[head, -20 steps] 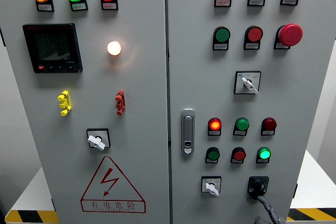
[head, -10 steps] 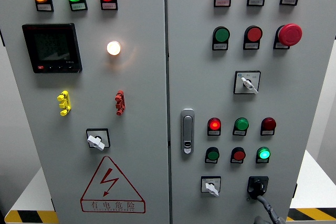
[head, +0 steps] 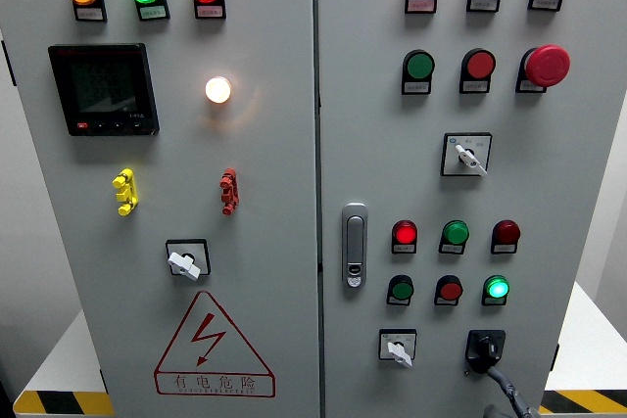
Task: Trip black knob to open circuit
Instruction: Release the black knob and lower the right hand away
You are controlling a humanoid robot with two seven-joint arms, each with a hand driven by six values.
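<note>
Whole panel has shifted slightly right in frame against the earlier views; nothing on it changed, and the dark finger on the knob sits as before.

Left door, upper left: three lit lamps, black meter (head: 104, 89), white lamp (head: 217, 89). Below: yellow clip (head: 124, 192), red clip (head: 229, 191), a white-handled selector (head: 185, 260), warning triangle (head: 213, 346).

Centre: door latch (head: 354, 245).

Right door: rows of indicator lamps and buttons, red mushroom stop (head: 547, 65), two more white selectors.

Black knob (head: 484, 348) is at lower right of frame. Right hand (head: 502, 391) enters from the bottom edge; one finger reaches up to touch the knob's underside. Most of the hand is cut off, so I cannot tell its grip. Left hand not visible.

Judgement: contact step in hand; knob not yet tripped. Next move calls for a firm turn or flick without slipping. White selector (head: 397, 348) beside it is the nearest thing to bump.
</note>
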